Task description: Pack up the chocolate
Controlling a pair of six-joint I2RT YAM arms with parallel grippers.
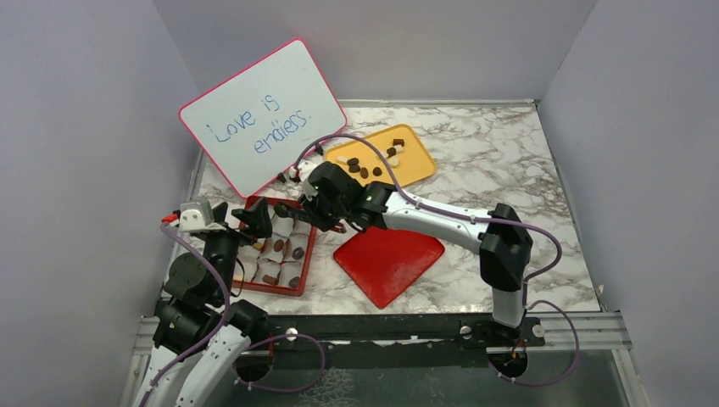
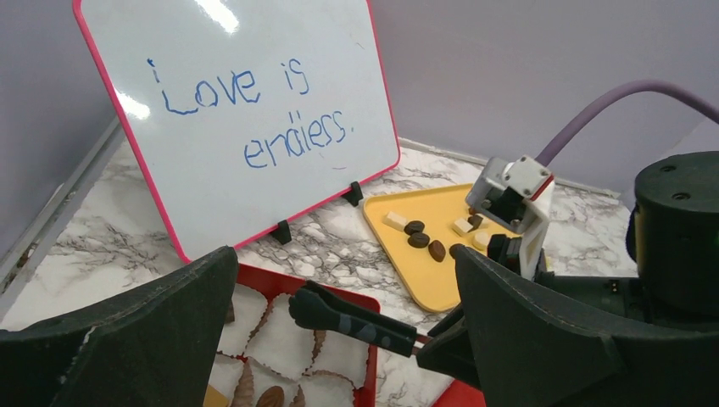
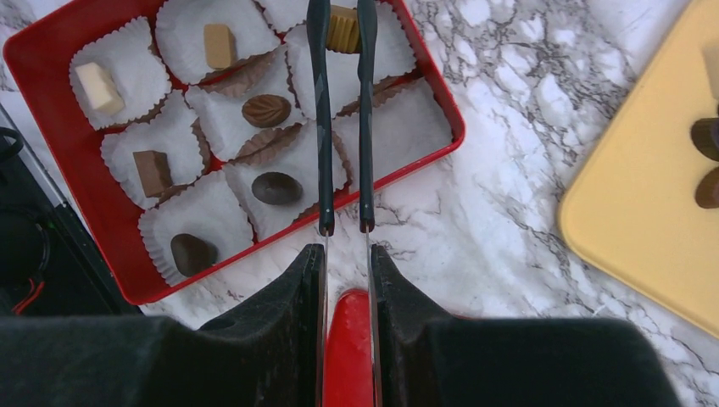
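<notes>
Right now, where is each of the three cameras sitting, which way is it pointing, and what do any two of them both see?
Top external: above and behind the bases, looking down at the marble table; both arms show.
Left wrist: low by the red box, facing the whiteboard; the open left gripper frames it.
Right wrist: above the box, looking down along tongs clamped by the right gripper; a tan chocolate sits between their tips.
Shared: both wrist views catch the box and the yellow tray.
</notes>
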